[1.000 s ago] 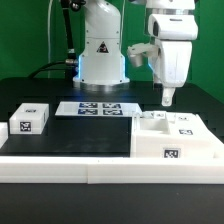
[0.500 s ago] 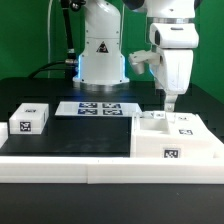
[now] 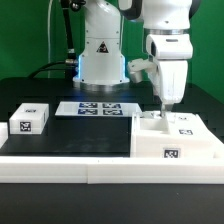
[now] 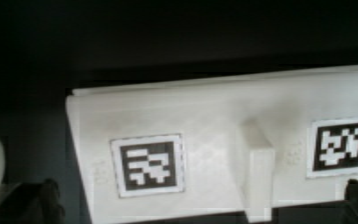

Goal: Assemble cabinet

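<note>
The cabinet (image 3: 176,142) is a large white box with marker tags, lying at the exterior view's right on the black table. My gripper (image 3: 167,104) hangs just above its far left part, pointing straight down. In the wrist view the cabinet (image 4: 211,110) fills most of the picture's lower part, showing two tags and a raised ridge between them. My gripper (image 4: 201,205) is open and empty; one dark fingertip (image 4: 44,204) shows at each side edge, with the ridge between them. A smaller white tagged part (image 3: 30,120) lies at the exterior view's left.
The marker board (image 3: 98,108) lies flat in front of the robot base (image 3: 100,55). A white border rail (image 3: 60,166) runs along the table's front edge. The black mat (image 3: 85,135) lies between the small part and the cabinet.
My gripper has come down toward the cabinet and shifted slightly to the exterior view's left. The parts on the table have not moved.
</note>
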Controlling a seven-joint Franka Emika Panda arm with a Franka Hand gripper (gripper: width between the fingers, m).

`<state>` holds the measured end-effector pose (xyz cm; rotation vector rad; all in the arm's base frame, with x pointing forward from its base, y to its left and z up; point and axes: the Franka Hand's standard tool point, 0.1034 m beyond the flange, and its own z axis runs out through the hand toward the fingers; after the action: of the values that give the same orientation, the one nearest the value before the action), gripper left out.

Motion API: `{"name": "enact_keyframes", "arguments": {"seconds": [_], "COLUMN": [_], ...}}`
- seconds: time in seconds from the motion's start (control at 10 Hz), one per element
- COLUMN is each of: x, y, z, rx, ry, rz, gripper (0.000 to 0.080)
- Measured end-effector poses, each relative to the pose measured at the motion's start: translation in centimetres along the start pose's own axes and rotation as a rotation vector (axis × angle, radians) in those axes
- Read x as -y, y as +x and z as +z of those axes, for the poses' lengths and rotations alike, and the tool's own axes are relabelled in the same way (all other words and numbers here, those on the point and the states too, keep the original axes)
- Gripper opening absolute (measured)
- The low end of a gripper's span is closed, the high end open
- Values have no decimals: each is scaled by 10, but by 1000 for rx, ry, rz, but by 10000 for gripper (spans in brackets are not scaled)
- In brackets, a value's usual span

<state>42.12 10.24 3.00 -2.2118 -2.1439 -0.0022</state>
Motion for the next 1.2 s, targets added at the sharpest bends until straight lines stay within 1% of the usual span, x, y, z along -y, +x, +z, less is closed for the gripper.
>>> {"name": "enact_keyframes", "arguments": {"seconds": [0.1,0.2,0.4,0.5,0.6,0.7,0.8,0.9,1.2], "x": [2,3,6,7,7,8,8,7,7], "y": [0,-1,-1,-1,-1,-1,-1,-1,-1], "z": [5,7,12,14,14,14,15,15,15], "rx": [-4,-5,-5,-6,-6,-6,-6,-8,-8], "ry": [5,8,20,25,25,26,27,23,23], "rz": [3,5,6,6,7,7,8,9,9], "gripper": [798,798,533,533,352,217,217,67,67]}}
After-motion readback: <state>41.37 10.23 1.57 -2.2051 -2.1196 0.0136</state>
